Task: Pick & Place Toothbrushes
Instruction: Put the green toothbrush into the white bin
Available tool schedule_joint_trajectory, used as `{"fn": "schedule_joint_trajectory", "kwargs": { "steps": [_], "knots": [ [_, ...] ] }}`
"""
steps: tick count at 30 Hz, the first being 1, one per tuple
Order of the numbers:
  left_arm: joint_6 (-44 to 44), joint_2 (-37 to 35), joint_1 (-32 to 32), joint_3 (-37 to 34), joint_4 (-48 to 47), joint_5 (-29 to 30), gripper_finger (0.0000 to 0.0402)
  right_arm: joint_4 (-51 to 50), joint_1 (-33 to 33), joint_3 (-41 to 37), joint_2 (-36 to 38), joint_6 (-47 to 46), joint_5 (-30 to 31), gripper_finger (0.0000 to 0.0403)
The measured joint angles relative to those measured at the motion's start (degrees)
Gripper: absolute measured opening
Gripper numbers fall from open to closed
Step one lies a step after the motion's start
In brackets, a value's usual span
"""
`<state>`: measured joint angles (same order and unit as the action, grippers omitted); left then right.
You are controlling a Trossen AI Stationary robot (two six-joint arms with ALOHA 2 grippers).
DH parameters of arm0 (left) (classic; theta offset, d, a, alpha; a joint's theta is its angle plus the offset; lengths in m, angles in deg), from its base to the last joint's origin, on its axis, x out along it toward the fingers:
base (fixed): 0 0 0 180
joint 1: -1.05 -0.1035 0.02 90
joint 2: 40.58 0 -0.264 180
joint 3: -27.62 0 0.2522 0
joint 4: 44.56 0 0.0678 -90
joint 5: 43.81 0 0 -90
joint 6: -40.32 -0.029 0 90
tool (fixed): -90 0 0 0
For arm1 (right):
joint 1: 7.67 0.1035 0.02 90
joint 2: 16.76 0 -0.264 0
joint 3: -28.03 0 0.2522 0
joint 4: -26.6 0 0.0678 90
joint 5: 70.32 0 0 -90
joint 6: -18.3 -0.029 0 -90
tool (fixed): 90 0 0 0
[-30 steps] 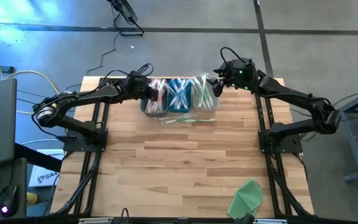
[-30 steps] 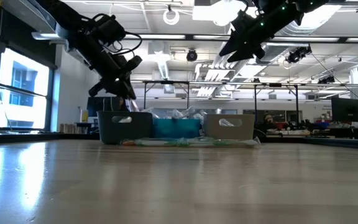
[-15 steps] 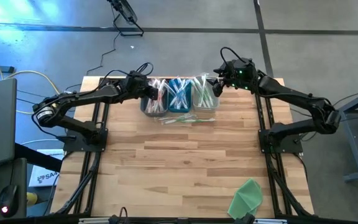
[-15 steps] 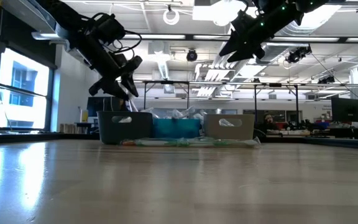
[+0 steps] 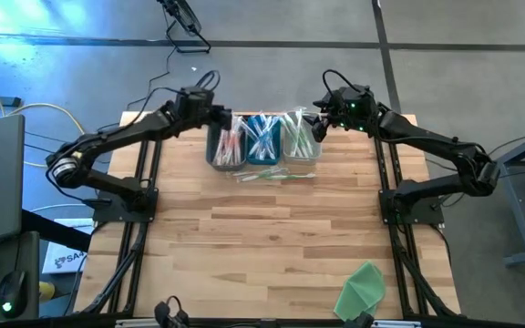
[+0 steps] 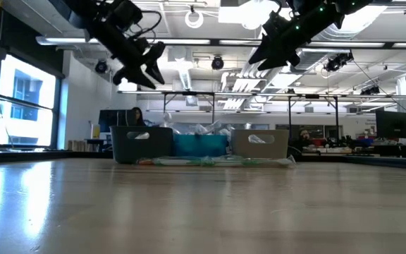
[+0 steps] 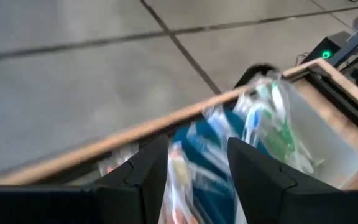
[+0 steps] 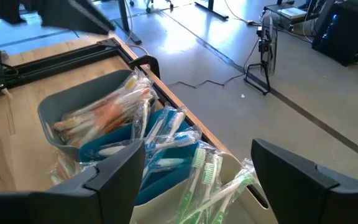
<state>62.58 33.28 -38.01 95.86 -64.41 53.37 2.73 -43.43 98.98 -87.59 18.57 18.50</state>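
We see left tool (image 6: 141, 65) open, empty, above the grey bin (image 5: 223, 146) of toothbrushes (image 5: 262, 138) (bench's 12 o'clock edge); right tool (image 6: 273, 48) wide open, empty.

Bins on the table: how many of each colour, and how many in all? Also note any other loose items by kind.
Dark grey bin: 1
Blue bin: 1
Pale bin: 1
Bins total: 3
Green cloth: 1
Loose toothbrushes in front of the bins: a few, too small to count; those in the bins overlap too much to count.
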Motion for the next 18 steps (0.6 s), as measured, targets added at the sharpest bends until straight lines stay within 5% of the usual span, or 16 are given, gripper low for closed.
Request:
{"fn": "schedule_joint_trajectory", "kwargs": {
  "steps": [18],
  "knots": [
    [-7.3,-9.2,0.1,5.6,-14.0,1.5,0.0164,0.0,0.0,0.0,0.0,3.0,-0.3,0.0286]
  ]
}}
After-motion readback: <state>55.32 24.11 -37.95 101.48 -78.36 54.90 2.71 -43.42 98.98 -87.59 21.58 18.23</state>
